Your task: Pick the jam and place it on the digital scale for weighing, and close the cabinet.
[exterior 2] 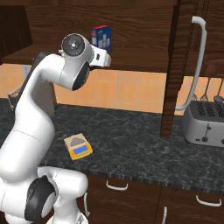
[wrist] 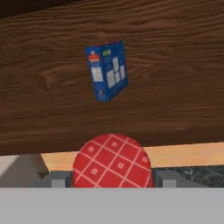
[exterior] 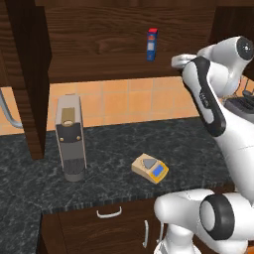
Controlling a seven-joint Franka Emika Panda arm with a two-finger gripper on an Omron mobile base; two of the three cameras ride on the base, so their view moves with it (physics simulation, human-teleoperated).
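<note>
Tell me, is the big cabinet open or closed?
Open. Both doors of the cabinet stand swung out, one door edge-on, and the blue carton shows on the shelf inside.

One jam (wrist: 112,161), one scale (exterior: 150,168), one carton (exterior: 152,44), one toaster (exterior 2: 204,123).

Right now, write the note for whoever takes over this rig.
End effector: in the hand view its tips sit on either side of the jam's red lid, apparently shut on it.
The jam is up at the open cabinet's shelf level, not on the counter.
The digital scale sits on the dark counter with a bare pad, beside the coffee machine.
The cabinet is open, both doors swung out; a blue carton stands on its shelf.
Done: jam apparently grasped.
Left: carry it down, set it on the scale's grey pad, release, then close both cabinet doors.
</note>
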